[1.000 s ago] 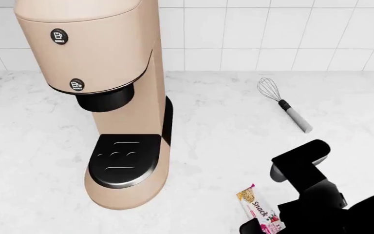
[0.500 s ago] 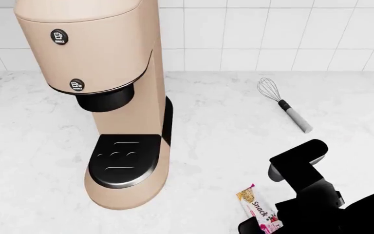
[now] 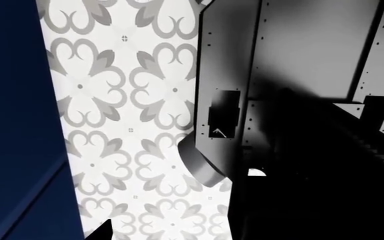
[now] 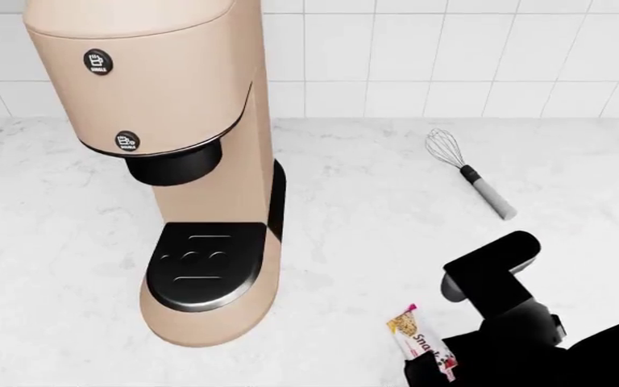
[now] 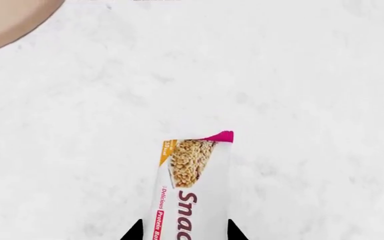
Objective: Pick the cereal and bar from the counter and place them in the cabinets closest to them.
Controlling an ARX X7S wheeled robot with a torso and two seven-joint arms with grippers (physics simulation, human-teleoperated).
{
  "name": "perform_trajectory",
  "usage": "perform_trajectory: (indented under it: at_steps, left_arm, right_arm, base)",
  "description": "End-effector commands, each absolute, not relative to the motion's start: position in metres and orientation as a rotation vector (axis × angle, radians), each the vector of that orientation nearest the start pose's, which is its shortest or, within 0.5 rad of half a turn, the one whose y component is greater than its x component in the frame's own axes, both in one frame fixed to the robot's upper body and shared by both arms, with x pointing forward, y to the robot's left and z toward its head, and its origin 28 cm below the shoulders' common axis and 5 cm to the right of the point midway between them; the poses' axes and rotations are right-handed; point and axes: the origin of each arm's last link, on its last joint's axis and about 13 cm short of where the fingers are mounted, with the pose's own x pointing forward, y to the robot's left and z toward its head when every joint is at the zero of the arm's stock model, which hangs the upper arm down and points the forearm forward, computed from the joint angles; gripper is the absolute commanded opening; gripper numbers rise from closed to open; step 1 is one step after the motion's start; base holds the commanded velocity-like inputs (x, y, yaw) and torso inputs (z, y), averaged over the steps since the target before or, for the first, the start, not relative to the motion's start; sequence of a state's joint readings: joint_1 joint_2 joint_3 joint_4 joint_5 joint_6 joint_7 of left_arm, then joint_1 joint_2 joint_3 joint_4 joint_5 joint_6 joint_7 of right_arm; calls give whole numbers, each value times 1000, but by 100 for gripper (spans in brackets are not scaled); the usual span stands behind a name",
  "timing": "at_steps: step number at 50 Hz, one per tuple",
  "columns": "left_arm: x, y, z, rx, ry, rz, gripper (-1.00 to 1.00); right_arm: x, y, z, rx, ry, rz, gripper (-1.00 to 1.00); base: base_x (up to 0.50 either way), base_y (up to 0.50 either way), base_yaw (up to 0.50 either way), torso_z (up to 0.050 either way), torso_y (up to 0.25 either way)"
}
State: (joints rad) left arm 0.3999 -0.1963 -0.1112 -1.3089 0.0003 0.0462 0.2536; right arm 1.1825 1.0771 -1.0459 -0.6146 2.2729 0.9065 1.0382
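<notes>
- The bar (image 4: 421, 342) is lying flat on the white marble counter (image 4: 374, 210), near its front edge and to the right of the coffee machine's base.
- In the right wrist view, the bar (image 5: 190, 185) is showing its golden-brown cereal picture and the start of the word "Snack", with a pink strip at its far corner.
- The right gripper (image 5: 185, 231) is sitting over the near end of the bar, its two dark fingertips (image 5: 133, 231) spread, one just beside each long edge of the wrapper; I cannot tell whether they are touching it.
- From the head, the black right arm (image 4: 503, 282) is covering the lower end of the bar.
- A tan coffee machine (image 4: 175, 161) is standing on the left of the counter, and a whisk (image 4: 471, 173) is lying well apart near the tiled wall (image 4: 450, 56).
- The left wrist camera is looking at a patterned floor (image 3: 125, 100) and the robot's grey body (image 3: 292, 75); a dark fingertip of the left gripper is showing at the bottom edge.
- The cereal is not appearing in any view.
</notes>
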Motion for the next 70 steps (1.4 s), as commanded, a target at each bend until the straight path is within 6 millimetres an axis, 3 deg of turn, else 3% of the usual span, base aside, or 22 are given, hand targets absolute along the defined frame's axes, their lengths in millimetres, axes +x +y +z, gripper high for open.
perform_trajectory:
  at_steps: [1,19,33,44,65,70]
  left_arm:
    - [-149,294,-128,-51,1639,7,100]
    - [-148,294,-129,-51,1623,-14,100]
    - [-148,294,-128,-60,1627,-15,100]
    - [-148,295,-129,-117,1606,-77,100]
    - [-148,294,-129,-98,1590,-32,100]
    - [-148,294,-129,-102,1601,-33,100]
  right_arm:
    - [159,-127,224,-244,913,505,-100]
    - [170,-121,264,-302,742,526,-100]
    - [180,-101,355,-380,347,611,-100]
    - [181,-89,392,-456,228,635,-100]
    - [181,-83,415,-458,103,672,-100]
    - [181,-84,415,-463,107,664,-100]
  base:
    - [0,3,3,0,0]
    - [0,0,0,44,37]
    - [0,0,0,17,23]
    - [0,0,0,3,152]
    - [0,0,0,-4,48]
    - [0,0,0,48,107]
